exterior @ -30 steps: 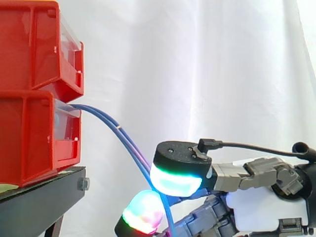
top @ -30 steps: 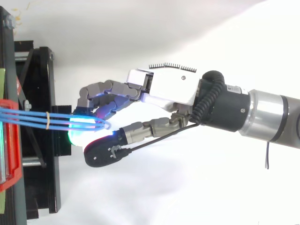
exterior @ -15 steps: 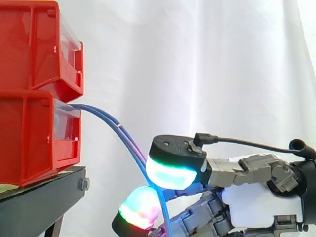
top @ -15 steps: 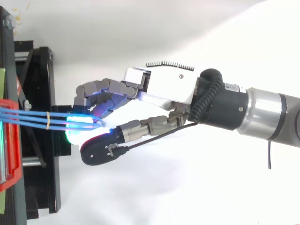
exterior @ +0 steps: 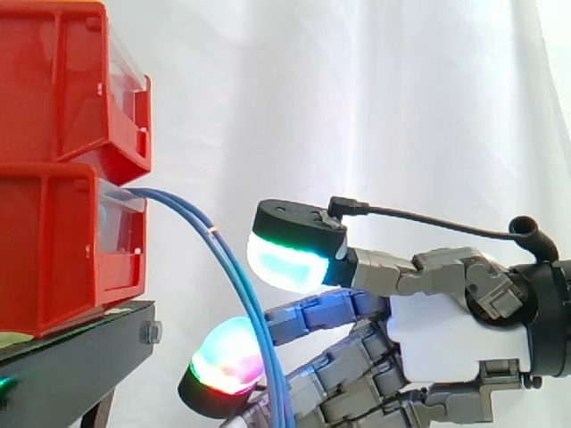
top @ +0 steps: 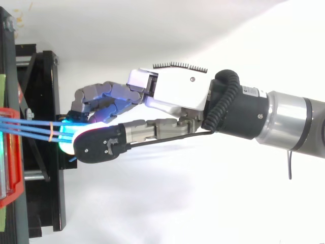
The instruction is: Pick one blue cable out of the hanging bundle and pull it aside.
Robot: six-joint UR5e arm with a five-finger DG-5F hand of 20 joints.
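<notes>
The blue cables (exterior: 227, 254) leave the front of the lower red bin (exterior: 53, 250), out past the tip of the hand (exterior: 446, 334), and arc toward it. They then drop steeply across its tip end and go out of the side view below it. This view gives the height of things: the bundle meets the hand below the bin's level, with part of the hand above the strands and part beneath them.

From above, the cables (top: 30, 129) run as several strands lying close side by side, straight from the bin to the tip of the hand (top: 175, 94). There they pass under the side of the hand nearest the view's lower edge and are lost. A thin yellowish band (top: 51, 133) ties the strands together just short of the hand.

The hand is closed in about the bundle, but its own parts cover the meeting place. I cannot tell whether it grips a cable, or how many strands lie inside.

An upper red bin (exterior: 62, 80) sits on the lower one. Both rest on the black stand (exterior: 71, 357), which lies ahead of the hand. The arm (top: 289, 122) stretches away behind the wrist. The white curtain (exterior: 357, 107) hangs behind the hand and bins.
</notes>
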